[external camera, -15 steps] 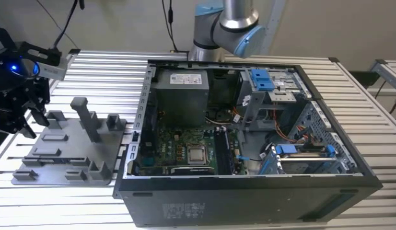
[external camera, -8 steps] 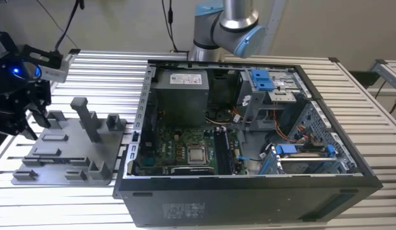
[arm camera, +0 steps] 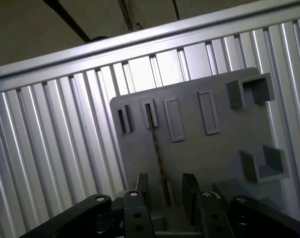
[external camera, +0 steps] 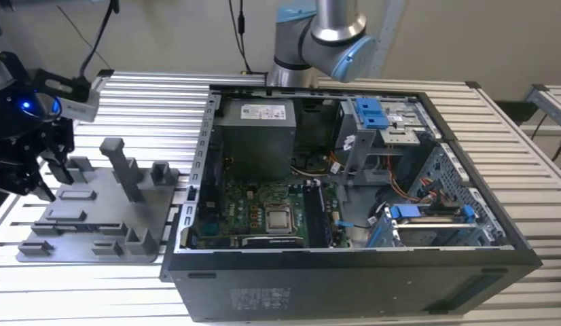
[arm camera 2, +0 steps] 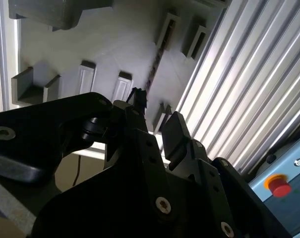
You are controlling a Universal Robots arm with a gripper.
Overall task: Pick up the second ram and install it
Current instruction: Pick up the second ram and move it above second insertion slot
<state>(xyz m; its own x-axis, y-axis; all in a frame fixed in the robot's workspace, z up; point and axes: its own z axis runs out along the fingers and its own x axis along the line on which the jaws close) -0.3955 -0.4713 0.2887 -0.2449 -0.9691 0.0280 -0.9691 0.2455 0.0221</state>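
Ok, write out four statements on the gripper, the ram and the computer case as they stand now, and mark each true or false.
1. The gripper hangs over the grey holder tray. True.
2. The second ram lies flat on the table. False: it stands on edge in the tray.
3. The gripper's fingers are open, one on either side of the ram. True.
4. The computer case is closed. False: it is open, with its motherboard in sight.

Slatted table point(external camera: 153, 95); computer case point(external camera: 353, 285); grey, perhaps plastic, tray point(external camera: 77, 234).
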